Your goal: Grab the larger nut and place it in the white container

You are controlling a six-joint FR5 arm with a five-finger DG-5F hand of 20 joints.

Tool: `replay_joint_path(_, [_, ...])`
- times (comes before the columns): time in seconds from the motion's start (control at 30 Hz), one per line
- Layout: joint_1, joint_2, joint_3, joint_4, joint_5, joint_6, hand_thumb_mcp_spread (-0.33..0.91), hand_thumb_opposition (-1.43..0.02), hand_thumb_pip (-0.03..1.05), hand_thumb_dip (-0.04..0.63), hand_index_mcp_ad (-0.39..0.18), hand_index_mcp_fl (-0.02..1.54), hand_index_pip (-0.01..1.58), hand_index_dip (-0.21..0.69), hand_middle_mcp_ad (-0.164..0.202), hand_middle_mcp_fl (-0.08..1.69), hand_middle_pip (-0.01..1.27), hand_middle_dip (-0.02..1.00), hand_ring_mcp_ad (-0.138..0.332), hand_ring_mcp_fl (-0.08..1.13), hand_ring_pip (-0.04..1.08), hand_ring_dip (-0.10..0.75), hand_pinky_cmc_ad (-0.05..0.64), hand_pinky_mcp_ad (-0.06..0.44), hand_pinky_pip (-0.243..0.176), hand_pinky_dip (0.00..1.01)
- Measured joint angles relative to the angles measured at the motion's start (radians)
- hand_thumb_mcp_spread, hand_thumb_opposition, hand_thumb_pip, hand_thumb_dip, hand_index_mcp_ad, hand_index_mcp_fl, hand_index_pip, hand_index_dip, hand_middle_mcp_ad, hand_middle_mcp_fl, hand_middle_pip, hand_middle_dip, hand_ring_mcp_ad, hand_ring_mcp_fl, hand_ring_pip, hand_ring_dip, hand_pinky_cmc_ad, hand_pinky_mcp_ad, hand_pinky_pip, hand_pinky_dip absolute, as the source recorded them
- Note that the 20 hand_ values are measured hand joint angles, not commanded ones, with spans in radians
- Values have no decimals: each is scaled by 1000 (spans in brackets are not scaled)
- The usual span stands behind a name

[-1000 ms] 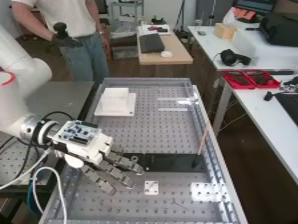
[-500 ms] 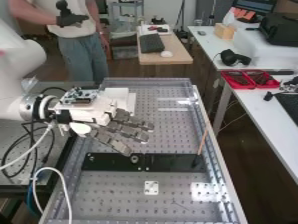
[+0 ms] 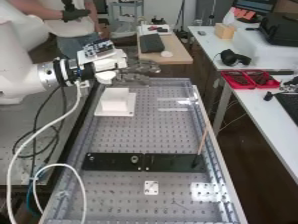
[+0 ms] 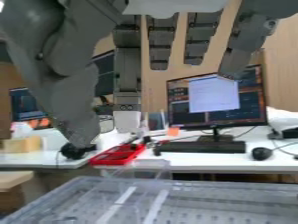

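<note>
The straight, spread fingers [image 4: 127, 75] are now lifted from the bar [image 3: 106, 162] past the container [image 3: 115, 101], nothing visibly held, leaving transfer unconfirmed.

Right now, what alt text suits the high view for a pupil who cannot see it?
A white robot arm extends from the view's left, its straight dark grey fingers near the far end of the bench, beyond a white container. Nearer, a bearing stands on a flat black bar.

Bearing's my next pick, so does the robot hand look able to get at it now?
Probably yes: the bearing stands uncovered on the black bar, though the robot hand must first come down to it.
</note>
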Motion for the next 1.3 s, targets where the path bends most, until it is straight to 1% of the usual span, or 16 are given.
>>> replay_joint_path(0.03, [7, -4, 3, -3, -18, 7, 304, -876, 733, 216, -51, 400, 1543, 96, 40, 54, 138, 199, 129, 2, 148, 103, 328, 288, -91, 557])
replay_joint_path(0.17, [23, -25, 6, 2, -69, 27, 304, -876, 733, 216, -51, 400, 1539, 96, 44, 54, 136, 202, 129, -2, 129, 113, 328, 281, -91, 541])
replay_joint_path(0.33, [35, -81, 2, 21, -156, 51, 304, -878, 733, 216, -49, 400, 1539, 96, 44, 54, 138, 206, 133, 0, 117, 119, 328, 281, -91, 525])
replay_joint_path(0.43, [37, -112, -3, 25, -185, 52, 304, -878, 733, 216, -49, 400, 1539, 96, 44, 54, 138, 206, 133, 0, 117, 119, 328, 278, -91, 525])
replay_joint_path(0.63, [45, -158, -15, 12, -203, 45, 304, -878, 733, 216, -49, 400, 1539, 96, 44, 54, 134, 206, 133, -2, 120, 119, 328, 278, -91, 525])
replay_joint_path(0.77, [53, -162, -25, 5, -198, 40, 304, -878, 733, 216, -49, 403, 1538, 77, 44, 54, 134, 206, 133, 0, 129, 119, 328, 278, -91, 525])
replay_joint_path(0.83, [56, -160, -26, -12, -191, 25, 307, -878, 738, 216, -52, 337, 1541, 79, 42, 35, 138, 202, 133, -2, 162, 119, 328, 278, -91, 531])
replay_joint_path(0.87, [57, -159, -26, -18, -189, 20, 311, -883, 747, 220, -58, 290, 1541, 66, 42, 21, 134, 202, 129, 0, 162, 119, 328, 278, -91, 543])
replay_joint_path(0.9, [58, -157, -28, -30, -183, 11, 312, -894, 813, 220, -94, 192, 1539, 47, 40, 7, 134, 202, 133, 2, 178, 119, 328, 278, -91, 545])
replay_joint_path(0.93, [59, -153, -32, -37, -178, 4, 307, -895, 855, 222, -120, 134, 1545, 30, 45, 9, 133, 201, 133, 0, 176, 119, 328, 278, -91, 564])
replay_joint_path(1.0, [64, -143, -43, -46, -168, -3, 312, -895, 862, 222, -159, 91, 1525, -12, 42, 5, 131, 201, 133, -2, 190, 119, 325, 278, -91, 593])
replay_joint_path(1.03, [67, -137, -52, -50, -161, -6, 309, -895, 862, 222, -171, 51, 1468, -44, 45, 9, 131, 202, 133, -2, 190, 117, 328, 278, -91, 607])
replay_joint_path(1.07, [68, -135, -55, -50, -158, -7, 312, -895, 862, 222, -175, 3, 1417, -58, 42, 5, 134, 202, 133, -2, 192, 120, 328, 278, -91, 613])
replay_joint_path(1.13, [71, -128, -66, -50, -149, -5, 318, -895, 862, 222, -180, -2, 1323, -120, 44, 5, 127, 187, 133, -2, 190, 106, 325, 278, -91, 646])
replay_joint_path(1.27, [70, -122, -74, -42, -142, 2, 278, -895, 876, 223, -180, -3, 1216, -148, 40, 5, 126, 187, 133, -2, 201, 106, 328, 281, -91, 677])
replay_joint_path(1.3, [68, -122, -74, -40, -141, 3, 276, -895, 876, 223, -180, 0, 1194, -175, 40, 2, 126, 187, 133, -2, 197, 106, 328, 278, -91, 691])
